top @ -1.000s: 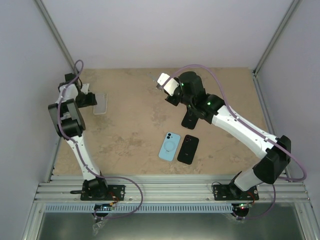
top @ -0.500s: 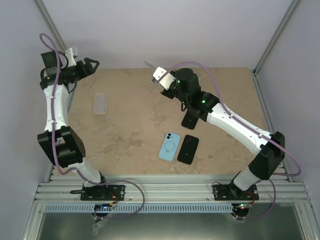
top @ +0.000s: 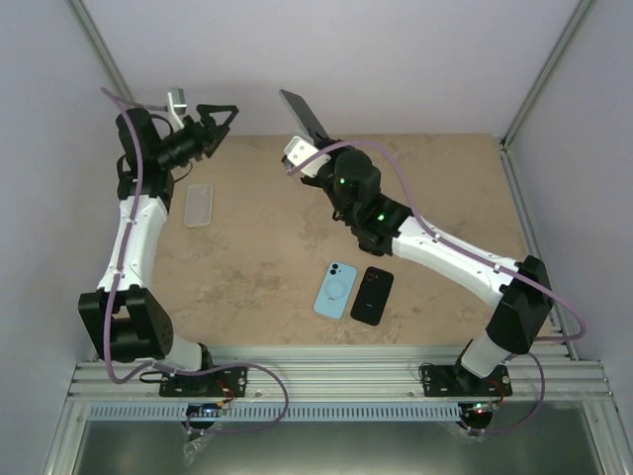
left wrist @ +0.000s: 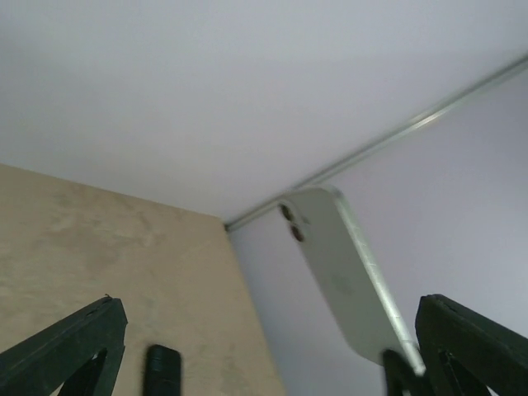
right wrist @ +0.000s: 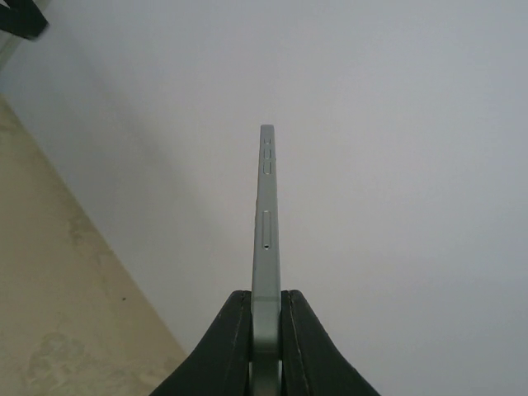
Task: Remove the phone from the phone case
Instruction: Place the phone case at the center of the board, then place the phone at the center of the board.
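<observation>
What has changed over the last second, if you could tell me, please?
The left gripper opened, drew away from the clear case and swung up toward the back. The right gripper, shut on the phone, raised it higher and backward. The case, blue phone and black phone lay unmoved.

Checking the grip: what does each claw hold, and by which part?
Right claw pinches the phone by its bottom end; left claw is open, holding nothing.
</observation>
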